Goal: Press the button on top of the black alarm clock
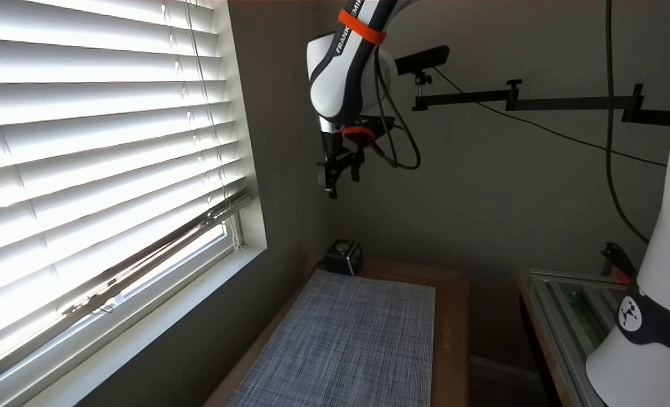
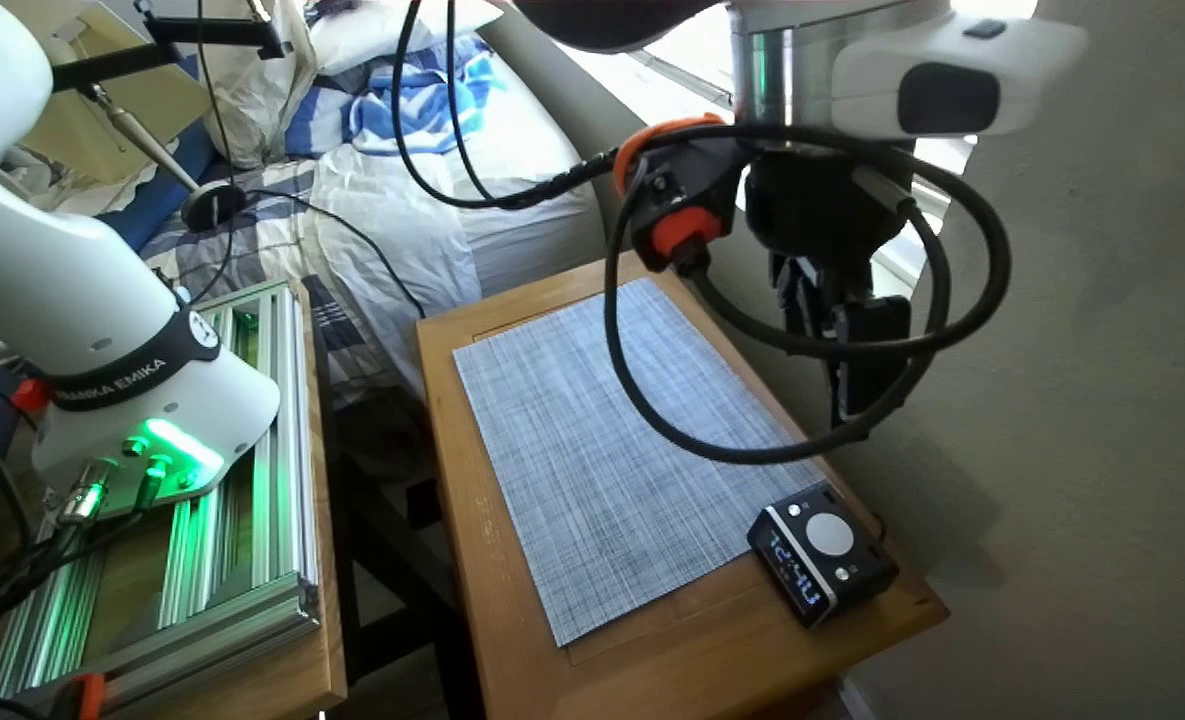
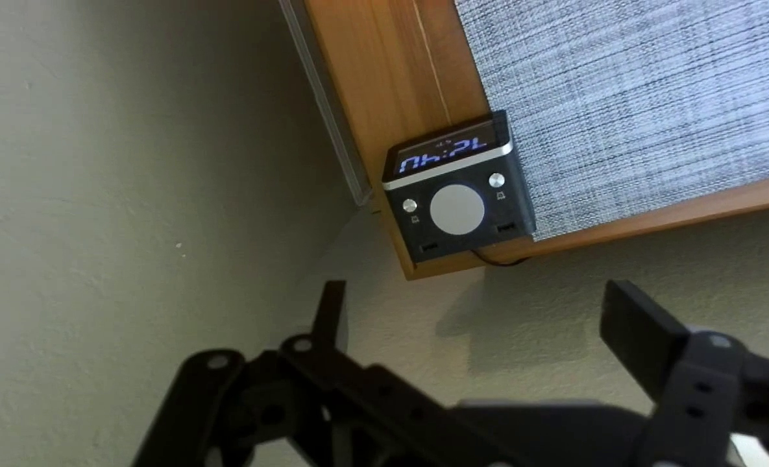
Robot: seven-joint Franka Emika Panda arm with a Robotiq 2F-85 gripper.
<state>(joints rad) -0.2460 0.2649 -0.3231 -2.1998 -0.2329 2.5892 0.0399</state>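
Observation:
The black alarm clock sits upright at a corner of the wooden table, beside the wall. It also shows in an exterior view and in the wrist view, with lit digits on its face. A large round silver button is in the middle of its top, between two small silver knobs; the big button also shows in an exterior view. My gripper is open, with nothing between its fingers. In both exterior views the gripper hangs well above the clock, apart from it.
A grey woven mat covers much of the wooden table and reaches the clock. Walls stand close to the table corner. A window with blinds is alongside. A loop of black cable hangs from my wrist.

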